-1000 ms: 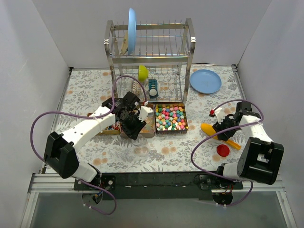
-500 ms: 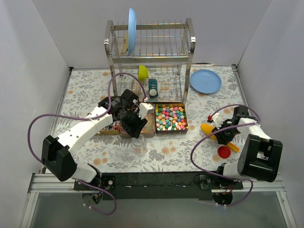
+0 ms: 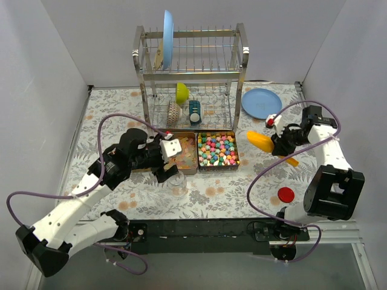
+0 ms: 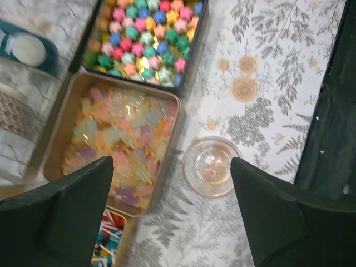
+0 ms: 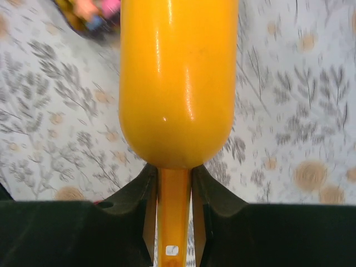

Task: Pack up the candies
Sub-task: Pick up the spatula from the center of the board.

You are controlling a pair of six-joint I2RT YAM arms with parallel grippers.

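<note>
Risks toppling the clear jar [image 4: 211,167], unheld under the wide-spread left gripper [image 4: 171,167]. Risks swivelling the scoop [image 5: 178,83], pinched by its thin handle in the right gripper [image 5: 174,186], scattering candies [image 3: 217,151] lying in tins [image 3: 237,158] at jar's 12 o'clock. Shows jar seemingly empty only from left wrist; scoop's 2 o'clock position only from above.

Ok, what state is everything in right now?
left gripper: open, empty.
right gripper: shut on the scoop handle.
scoop: held by its handle.
glass jar: upright, uncapped.
red lid: lying apart from the jar.
bright candies: loose in an open tin.
pale candies: loose in a second open tin.
</note>
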